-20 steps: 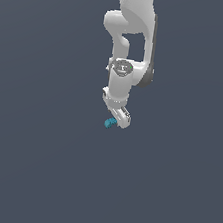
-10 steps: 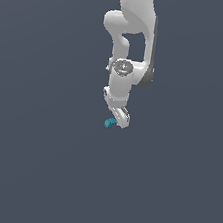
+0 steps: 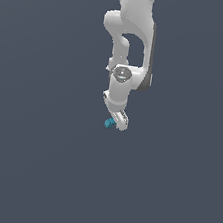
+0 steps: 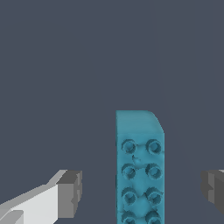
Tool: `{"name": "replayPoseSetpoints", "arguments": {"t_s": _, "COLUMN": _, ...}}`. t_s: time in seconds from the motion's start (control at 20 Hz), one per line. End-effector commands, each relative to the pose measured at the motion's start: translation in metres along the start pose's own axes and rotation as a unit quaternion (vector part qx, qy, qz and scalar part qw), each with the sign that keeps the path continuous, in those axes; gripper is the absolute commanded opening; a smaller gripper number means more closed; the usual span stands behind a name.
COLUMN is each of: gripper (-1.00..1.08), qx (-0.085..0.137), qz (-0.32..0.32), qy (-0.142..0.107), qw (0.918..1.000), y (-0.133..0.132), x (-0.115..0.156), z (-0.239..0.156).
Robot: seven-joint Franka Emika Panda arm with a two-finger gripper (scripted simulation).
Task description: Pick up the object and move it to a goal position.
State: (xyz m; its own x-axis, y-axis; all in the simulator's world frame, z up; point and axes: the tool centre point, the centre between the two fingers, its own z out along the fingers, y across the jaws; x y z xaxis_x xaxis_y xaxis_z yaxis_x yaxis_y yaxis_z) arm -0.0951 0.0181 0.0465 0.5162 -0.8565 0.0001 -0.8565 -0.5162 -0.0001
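Note:
The object (image 3: 109,123) is a small teal-blue piece at the tip of the white arm in the exterior view. Seen from the wrist, the object (image 4: 139,131) is a studded teal brick with one bevelled corner. It stands between the two fingers of my gripper (image 4: 141,191). A dark-padded white finger (image 4: 70,192) is on one side and the other grey pad (image 4: 213,190) on the other. Clear gaps separate both pads from the brick, so my gripper (image 3: 115,125) is open around it and not touching it.
A plain dark grey surface (image 3: 35,163) fills both views. The white arm (image 3: 128,45) comes down from the upper middle of the exterior view. No goal marker or other object shows.

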Motion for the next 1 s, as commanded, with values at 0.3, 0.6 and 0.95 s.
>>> {"name": "replayPoseSetpoints", "arguments": {"t_s": 0.3, "gripper": 1.0, "qx": 0.0, "qz": 0.001, "qy": 0.0, "qw": 1.0, "y": 0.0, "x": 0.0, "z": 0.024}}
{"name": "replayPoseSetpoints", "arguments": {"t_s": 0.6, "gripper": -1.0, "qx": 0.0, "qz": 0.001, "qy": 0.0, "qw": 1.0, "y": 0.0, "x": 0.0, "z": 0.024}}
{"name": "replayPoseSetpoints", "arguments": {"t_s": 0.95, "gripper": -1.0, "qx": 0.0, "qz": 0.001, "qy": 0.0, "qw": 1.0, "y": -0.001, "x": 0.0, "z": 0.024}}
